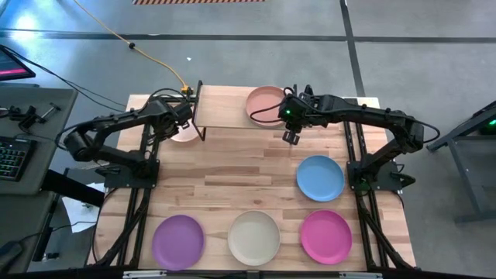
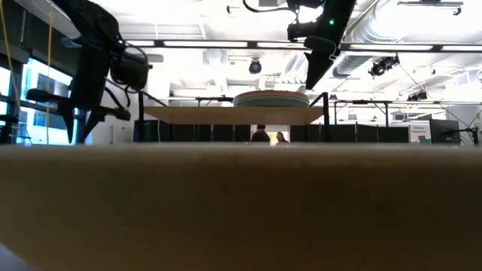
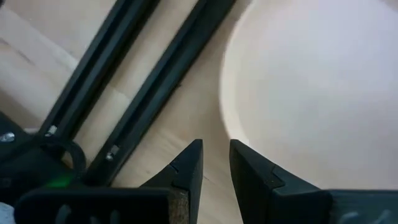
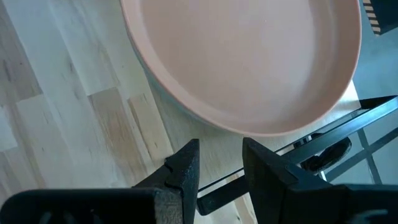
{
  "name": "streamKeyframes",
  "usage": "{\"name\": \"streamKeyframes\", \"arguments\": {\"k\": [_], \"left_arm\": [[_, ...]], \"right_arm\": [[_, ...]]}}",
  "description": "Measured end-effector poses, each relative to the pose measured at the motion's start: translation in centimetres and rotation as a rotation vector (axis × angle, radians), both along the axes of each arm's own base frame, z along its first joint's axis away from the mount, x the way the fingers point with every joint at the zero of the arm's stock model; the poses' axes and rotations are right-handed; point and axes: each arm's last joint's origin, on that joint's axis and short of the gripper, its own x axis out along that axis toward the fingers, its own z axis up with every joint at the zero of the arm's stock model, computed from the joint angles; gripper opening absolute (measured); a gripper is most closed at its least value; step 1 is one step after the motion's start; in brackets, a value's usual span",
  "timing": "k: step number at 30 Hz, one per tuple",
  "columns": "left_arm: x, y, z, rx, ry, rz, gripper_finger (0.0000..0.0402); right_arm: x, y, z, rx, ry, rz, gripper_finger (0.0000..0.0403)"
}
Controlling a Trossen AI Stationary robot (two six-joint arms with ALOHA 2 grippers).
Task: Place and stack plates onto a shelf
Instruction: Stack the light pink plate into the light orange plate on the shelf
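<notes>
Right tool [image 1: 291, 136] hovering by the shelf [image 1: 225, 116], fingers slightly apart, holding nothing.
Overhead shows a peach plate [image 1: 267, 105] on the shelf; low view shows a stack. Left tool [image 3: 214, 165], parted too, beside the pale pink plate [image 3: 317, 87].

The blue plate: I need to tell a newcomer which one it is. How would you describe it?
Start at the wooden table and find its right edge. The blue plate lies there alone, between the shelf and the front row of three; it is the only blue one.
</notes>
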Motion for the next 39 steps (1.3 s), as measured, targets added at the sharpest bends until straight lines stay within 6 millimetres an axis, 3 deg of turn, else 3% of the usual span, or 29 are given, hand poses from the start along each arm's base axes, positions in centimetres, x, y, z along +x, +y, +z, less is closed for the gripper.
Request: {"name": "streamKeyframes", "arguments": {"k": [11, 28, 39], "left_arm": [[0.0, 2.2, -1.8, -0.071, -0.044, 0.023, 0.0071], [-1.2, 3.2, -2.0, -0.101, -0.041, 0.042, 0.0071], [-0.8, 4.5, -4.1, -0.153, -0.035, 0.011, 0.0071]], "right_arm": [[-0.1, 0.0, 0.0, 0.003, 0.010, 0.000, 0.0103], [-0.2, 0.1, -0.1, 0.012, 0.019, -0.011, 0.0103], [-0.2, 0.1, -0.1, 0.014, 0.021, -0.013, 0.0103]]}}
